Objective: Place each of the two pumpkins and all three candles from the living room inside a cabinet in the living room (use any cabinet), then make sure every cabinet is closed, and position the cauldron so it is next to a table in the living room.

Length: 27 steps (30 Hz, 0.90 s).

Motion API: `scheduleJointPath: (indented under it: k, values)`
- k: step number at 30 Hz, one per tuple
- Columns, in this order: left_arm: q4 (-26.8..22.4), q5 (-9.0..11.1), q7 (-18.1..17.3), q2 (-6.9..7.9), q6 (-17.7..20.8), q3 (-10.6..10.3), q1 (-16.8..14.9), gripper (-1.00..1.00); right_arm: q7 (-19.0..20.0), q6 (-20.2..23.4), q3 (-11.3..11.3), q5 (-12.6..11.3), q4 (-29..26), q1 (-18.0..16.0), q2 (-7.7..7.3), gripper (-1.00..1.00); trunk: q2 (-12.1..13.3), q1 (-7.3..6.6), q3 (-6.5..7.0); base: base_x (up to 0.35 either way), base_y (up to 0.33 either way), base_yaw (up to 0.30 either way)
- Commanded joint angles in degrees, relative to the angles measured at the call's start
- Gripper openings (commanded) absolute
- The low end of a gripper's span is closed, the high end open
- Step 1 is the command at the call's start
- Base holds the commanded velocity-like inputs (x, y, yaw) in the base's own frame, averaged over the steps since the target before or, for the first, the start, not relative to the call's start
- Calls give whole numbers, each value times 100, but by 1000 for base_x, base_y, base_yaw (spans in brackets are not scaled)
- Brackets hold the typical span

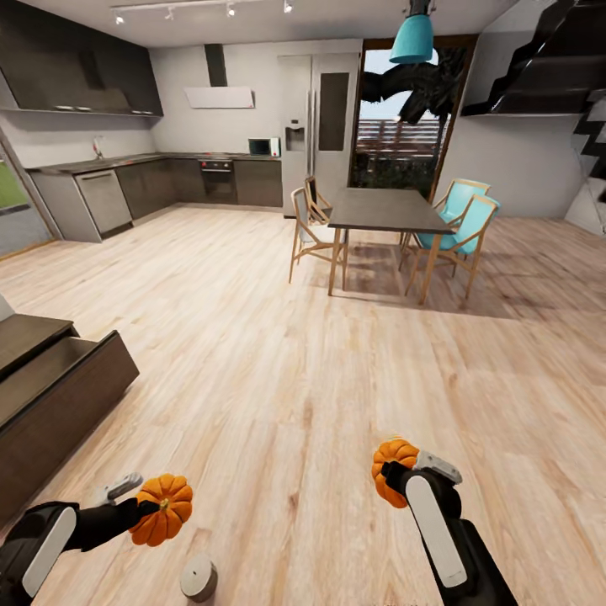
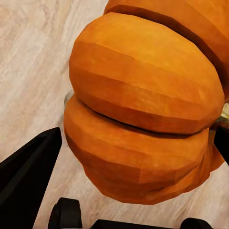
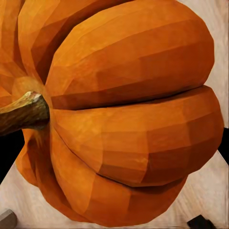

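Observation:
An orange pumpkin (image 1: 165, 508) hangs above the wood floor at the lower left, with my left gripper (image 1: 150, 505) shut on it; up close its ribbed side (image 2: 143, 114) blocks most of the left wrist view. My right gripper (image 1: 394, 475) is shut on a second orange pumpkin (image 1: 392, 465) at the lower right, whose ribs and brown stem (image 3: 129, 119) loom large in the right wrist view. A beige candle (image 1: 199, 578) stands on the floor between my arms. The long dark brown cabinet (image 1: 50, 396) lies at the left edge, its top front open.
A dining table (image 1: 383, 210) with wooden and teal chairs stands ahead in the middle distance. Kitchen counters (image 1: 151, 181) line the far left wall. Stairs (image 1: 581, 76) rise at the right. Wide wood floor (image 1: 295, 353) lies between me and the table.

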Motion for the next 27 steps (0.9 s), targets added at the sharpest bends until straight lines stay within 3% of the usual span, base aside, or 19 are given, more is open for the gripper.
scheduleJointPath:
  k: [1,3,5,8,17,27]
  values:
    - [-5,-36,-12,-15,27,6,-2,-100,-75,-81,-29,-71,100,46,-3,-100,-3,-1,-6,0,0,-208]
    - [-1,-40,-5,-48,18,-7,-2,-100,-78,-276,-57,-67,286,177,-9,-100,-3,-1,-14,0,0,-202]
    - [15,-113,8,-211,-232,-22,-2,-100,-39,-805,-72,-63,579,407,-57,-100,-3,-1,-28,16,0,-161]
    - [35,-385,95,-349,-433,-29,-2,-100,-20,-1252,-54,-57,1081,540,-135,-100,-3,-1,-52,56,0,-137]
    - [13,-497,131,-542,-479,-31,-2,-100,-16,-1372,-57,-31,1456,578,-169,-100,-3,-1,-105,6,0,-113]
    - [1,-490,118,-560,-470,-31,-2,-100,-11,-1589,-34,-37,1500,579,-166,-100,-3,-1,-106,0,0,-3]
